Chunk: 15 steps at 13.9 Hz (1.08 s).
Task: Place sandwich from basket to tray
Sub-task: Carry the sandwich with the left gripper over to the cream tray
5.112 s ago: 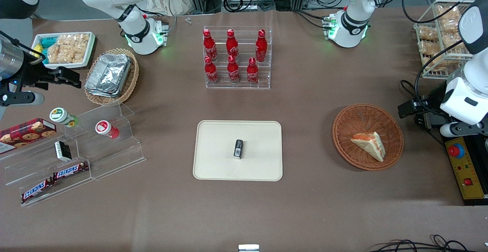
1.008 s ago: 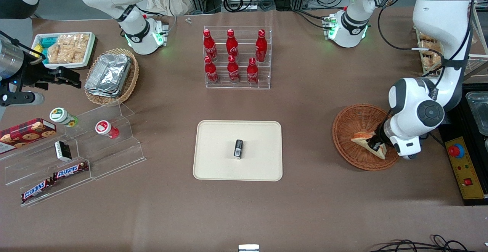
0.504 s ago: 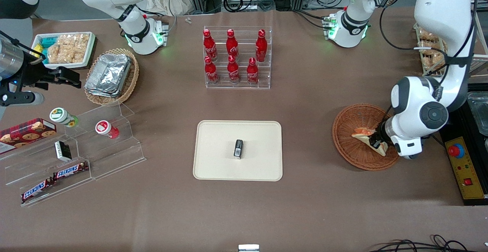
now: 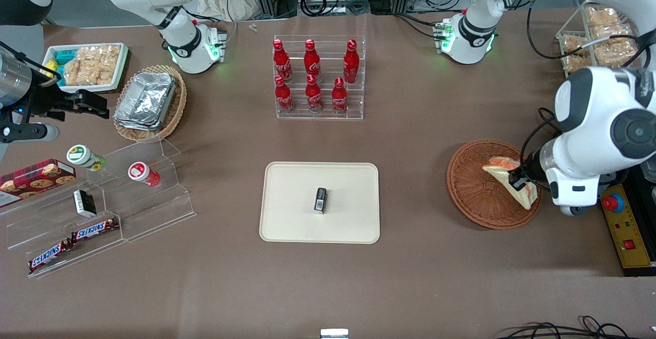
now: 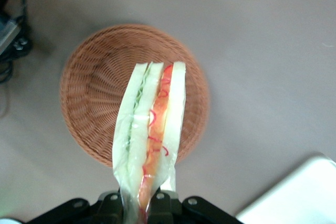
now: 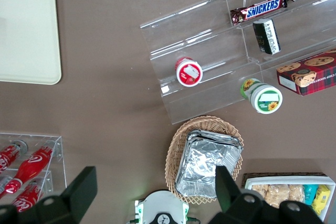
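- One step was done: my claw (image 4: 517,182) was clamped on the sandwich (image 4: 507,177), hanging above the basket (image 4: 474,195) under me.
- Left: carrying it sideways to the tray (image 4: 292,221), well apart from me, and releasing it beside the small dark object (image 4: 320,199).

Two chocolate bars (image 4: 72,241) on the clear stand (image 4: 102,205) are showing "SNICKERS" on their wrappers; the red bottles (image 4: 312,75) are carrying white Coca-Cola script.
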Motion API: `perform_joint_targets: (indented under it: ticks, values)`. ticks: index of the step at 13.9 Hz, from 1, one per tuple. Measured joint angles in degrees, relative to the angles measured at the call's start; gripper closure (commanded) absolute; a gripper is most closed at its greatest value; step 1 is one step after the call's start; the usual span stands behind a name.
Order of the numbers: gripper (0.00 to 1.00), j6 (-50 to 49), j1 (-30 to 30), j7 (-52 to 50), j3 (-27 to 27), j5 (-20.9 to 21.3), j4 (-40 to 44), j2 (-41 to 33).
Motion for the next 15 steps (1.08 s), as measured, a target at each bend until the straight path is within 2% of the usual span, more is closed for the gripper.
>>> perform_joint_targets:
  ticks: [3,6,11,13,15]
  values:
    - [1.0,-0.19,-0.28,3.31,-6.37,0.0,4.0,1.02]
    - [1.0,-0.18,-1.51,7.04,-12.19,0.02,7.18,5.38]
    - [1.0,-0.12,-8.27,15.03,-12.9,0.68,11.49,10.78]
    - [1.0,0.51,-11.04,15.87,-12.93,4.27,11.96,12.77]
    - [1.0,2.9,-13.52,16.13,-12.93,6.05,12.03,15.5]
